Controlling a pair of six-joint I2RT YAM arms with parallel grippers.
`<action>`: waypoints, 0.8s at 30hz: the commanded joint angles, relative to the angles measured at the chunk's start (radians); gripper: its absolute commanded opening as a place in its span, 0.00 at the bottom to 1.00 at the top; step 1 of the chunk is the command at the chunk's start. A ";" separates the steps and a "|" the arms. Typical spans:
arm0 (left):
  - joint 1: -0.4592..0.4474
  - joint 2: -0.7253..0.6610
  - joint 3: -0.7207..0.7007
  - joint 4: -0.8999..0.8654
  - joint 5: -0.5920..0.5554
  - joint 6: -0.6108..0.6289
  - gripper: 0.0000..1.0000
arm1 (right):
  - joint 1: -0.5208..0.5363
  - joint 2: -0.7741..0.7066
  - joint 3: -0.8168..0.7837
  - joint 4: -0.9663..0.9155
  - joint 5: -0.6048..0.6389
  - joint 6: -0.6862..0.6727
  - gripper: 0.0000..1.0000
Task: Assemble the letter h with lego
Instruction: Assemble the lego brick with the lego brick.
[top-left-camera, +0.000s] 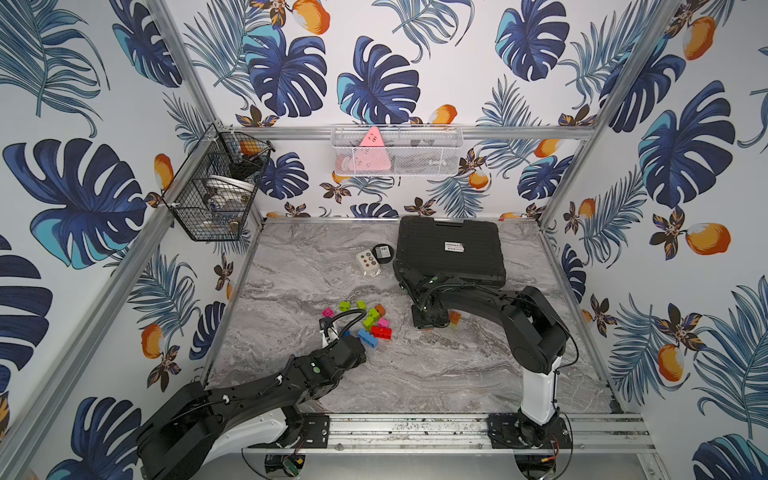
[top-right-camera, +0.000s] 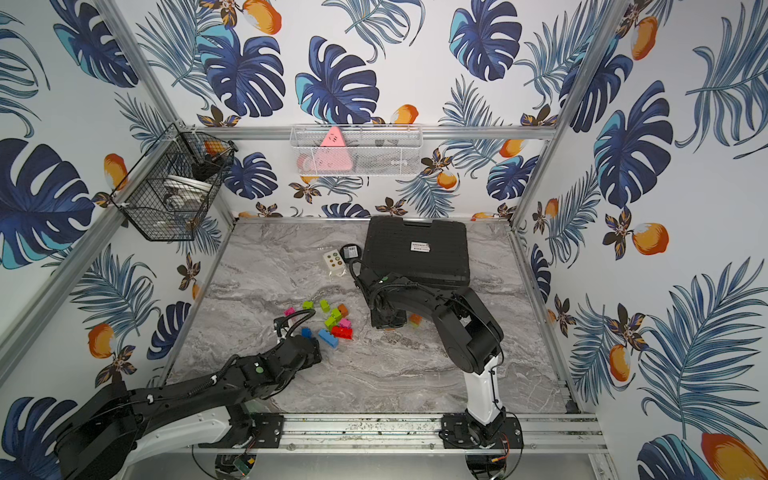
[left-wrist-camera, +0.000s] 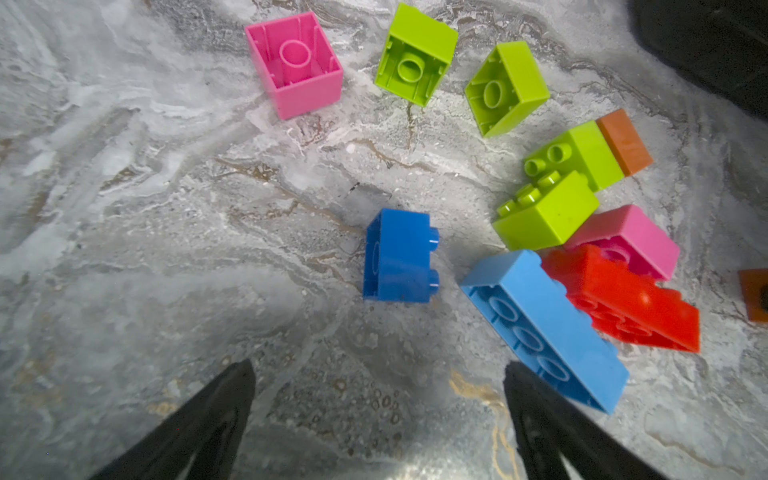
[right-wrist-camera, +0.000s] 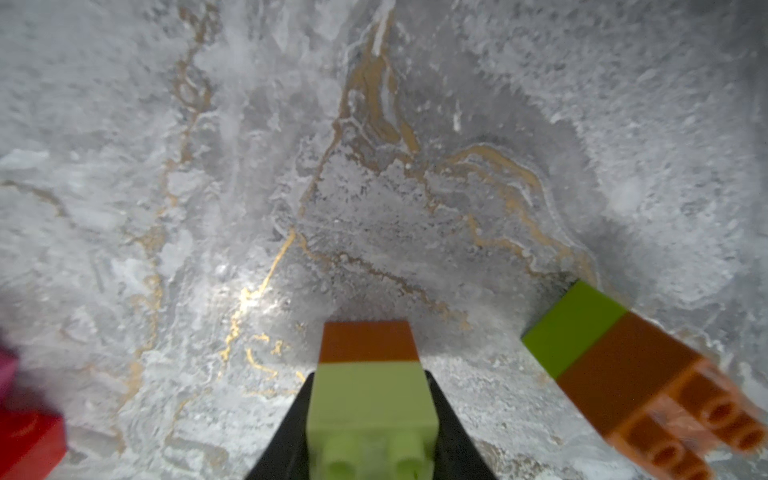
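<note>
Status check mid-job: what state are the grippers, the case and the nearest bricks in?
left gripper, open, empty.
right gripper, shut on green-orange stack.
blue brick, lying on its side.
pink brick, upside down, hollow up.
light blue brick, underside showing.
black case, closed.

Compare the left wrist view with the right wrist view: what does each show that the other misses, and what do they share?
Left wrist only: the open left gripper facing a dark blue brick, with a light blue brick beside it. Right wrist only: the right gripper shut on a lime-and-orange stack. Both: the grey marbled tabletop.
</note>
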 joint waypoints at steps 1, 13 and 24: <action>0.002 -0.004 -0.002 0.006 -0.009 -0.010 0.99 | 0.001 0.082 -0.037 -0.025 -0.062 -0.007 0.29; 0.002 0.011 0.000 0.009 -0.011 -0.012 0.99 | -0.032 -0.022 0.012 -0.041 -0.054 -0.038 0.31; 0.000 0.002 -0.015 0.034 -0.004 -0.005 0.99 | -0.129 0.014 -0.004 0.017 -0.086 -0.076 0.35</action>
